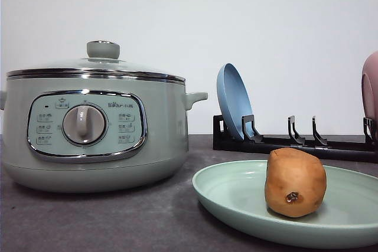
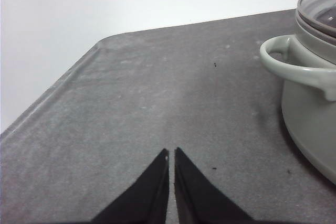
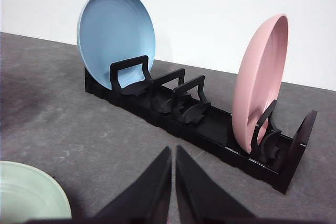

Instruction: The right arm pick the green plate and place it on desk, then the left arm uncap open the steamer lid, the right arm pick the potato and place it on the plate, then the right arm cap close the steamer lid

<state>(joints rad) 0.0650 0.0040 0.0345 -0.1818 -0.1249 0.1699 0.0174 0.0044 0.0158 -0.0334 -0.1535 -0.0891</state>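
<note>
The orange-brown, egg-shaped potato [image 1: 295,182] with a small dark spot low on its side rests on the pale mint-green, round, shallow plate [image 1: 236,196], which lies flat on the dark grey, matte, mottled desk [image 1: 106,219]. Beside the plate stands the wide, squat, sage-green steamer [image 1: 88,128] with its chrome-framed control panel and round central dial, and the shallow-domed clear glass steamer lid [image 1: 94,66] with steel rim and sage-green knob sits closed on top of it. The left gripper [image 2: 171,153] hangs above bare desk surface with its two black pointed jaws drawn together, only a thin slit between the tips, holding nothing; the steamer's small side handle and the edge of the lid lie ahead of it and off to one side, apart from the jaws. The right gripper [image 3: 173,150] is likewise closed to a narrow slit and grips nothing; it hovers over the desk with an edge of the green plate just beside and below it, and the black slotted plate rack [image 3: 210,124] ahead of it. In that rack a round blue plate [image 3: 115,30] stands upright at one end and a round pink plate [image 3: 260,85] stands upright near the other end, with empty slots between them. Neither gripper touches any object.
</note>
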